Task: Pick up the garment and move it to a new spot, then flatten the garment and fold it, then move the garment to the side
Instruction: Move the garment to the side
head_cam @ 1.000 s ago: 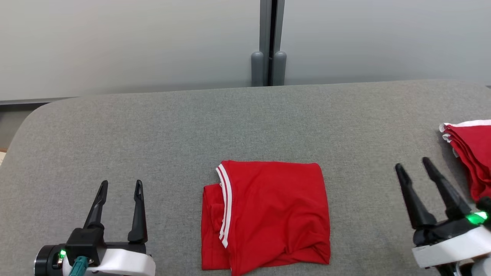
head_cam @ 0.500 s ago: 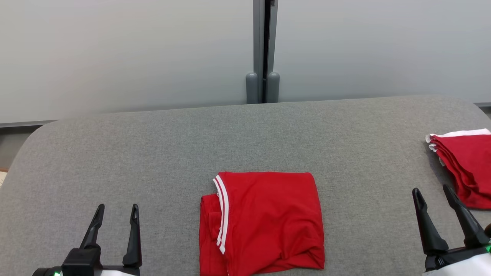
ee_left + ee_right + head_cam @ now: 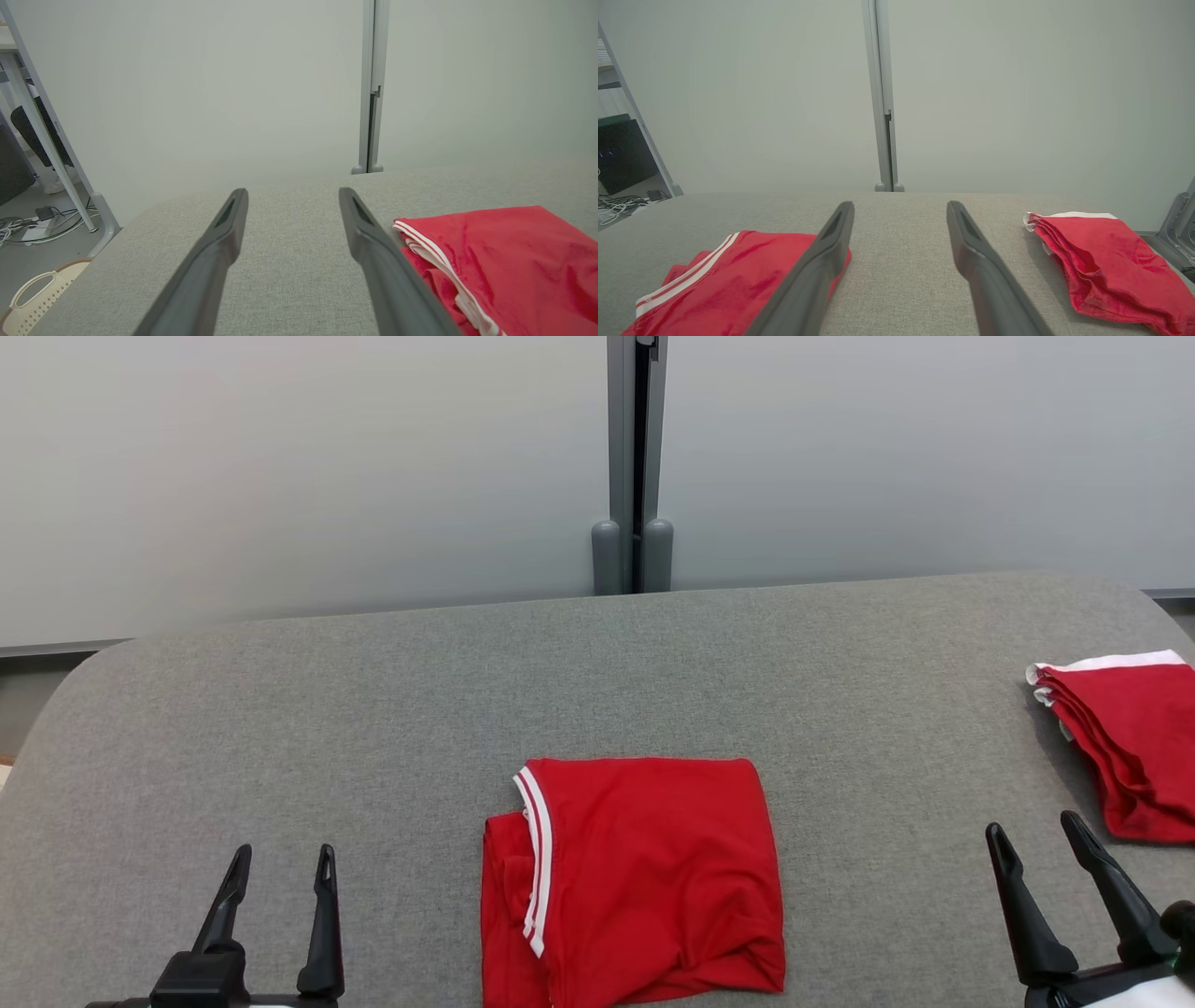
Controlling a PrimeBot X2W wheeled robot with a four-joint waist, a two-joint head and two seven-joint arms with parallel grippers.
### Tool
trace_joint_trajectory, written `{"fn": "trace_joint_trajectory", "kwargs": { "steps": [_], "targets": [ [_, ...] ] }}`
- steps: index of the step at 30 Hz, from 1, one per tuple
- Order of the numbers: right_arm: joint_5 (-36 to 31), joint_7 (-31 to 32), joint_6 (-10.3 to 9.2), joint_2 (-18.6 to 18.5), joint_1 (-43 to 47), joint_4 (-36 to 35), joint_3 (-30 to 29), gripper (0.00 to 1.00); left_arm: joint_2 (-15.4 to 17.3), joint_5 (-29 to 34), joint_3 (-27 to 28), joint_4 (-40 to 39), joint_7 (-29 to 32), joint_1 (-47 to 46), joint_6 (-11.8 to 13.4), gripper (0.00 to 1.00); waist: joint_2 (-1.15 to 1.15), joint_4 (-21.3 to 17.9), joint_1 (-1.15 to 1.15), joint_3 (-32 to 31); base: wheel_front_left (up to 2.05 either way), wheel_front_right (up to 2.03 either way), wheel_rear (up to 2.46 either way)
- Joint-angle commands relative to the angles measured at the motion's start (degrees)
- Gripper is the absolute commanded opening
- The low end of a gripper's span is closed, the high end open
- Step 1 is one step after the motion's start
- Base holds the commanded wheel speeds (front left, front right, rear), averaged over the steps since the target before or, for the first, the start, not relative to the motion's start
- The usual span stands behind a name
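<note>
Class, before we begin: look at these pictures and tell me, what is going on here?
A two-armed robot faces a grey fabric-covered table. A folded red garment with white stripes lies near its front edge, between the two arms. The left gripper and the right gripper are both open, hold nothing and are clear of the cloth. A stack of red garments with white trim sits at the table's right side. The folding looks done; moving the garment aside is probably what remains.

The head camera looked down on the grey fabric counter (image 3: 373, 709); both wrist cameras faced the pale wall (image 3: 187, 93) from low over it, sharing the folded red garment (image 3: 644, 868).
</note>
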Motion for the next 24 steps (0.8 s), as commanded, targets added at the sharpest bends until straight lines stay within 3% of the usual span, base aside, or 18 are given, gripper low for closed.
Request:
{"fn": "trace_joint_trajectory", "kwargs": {
  "steps": [1, 16, 24],
  "targets": [
    [-0.4, 0.1, 0.00, -0.1, 0.2, -0.2, -0.1, 1.00, 0.3, -0.2, 0.1, -0.2, 0.2, -0.2, 0.4, 1.00, 0.00, 0.0, 0.00, 0.0, 0.00, 0.00, 0.00],
    [0.4, 0.8, 0.00, 0.3, -0.9, 1.4, -0.7, 1.00, 0.0, -0.5, -0.6, -1.3, 0.6, -1.9, 1.3, 1.00, 0.00, 1.5, 0.00, 1.9, 0.00, 0.00, 0.00],
    [2.7, 1.1, 0.00, 0.8, -6.4, 10.0, 5.4, 1.00, -1.3, 0.2, -2.2, -1.1, -0.7, -6.1, 1.2, 1.00, 0.00, 5.3, 0.00, 6.8, 0.00, 0.00, 0.00]
  ]
}}
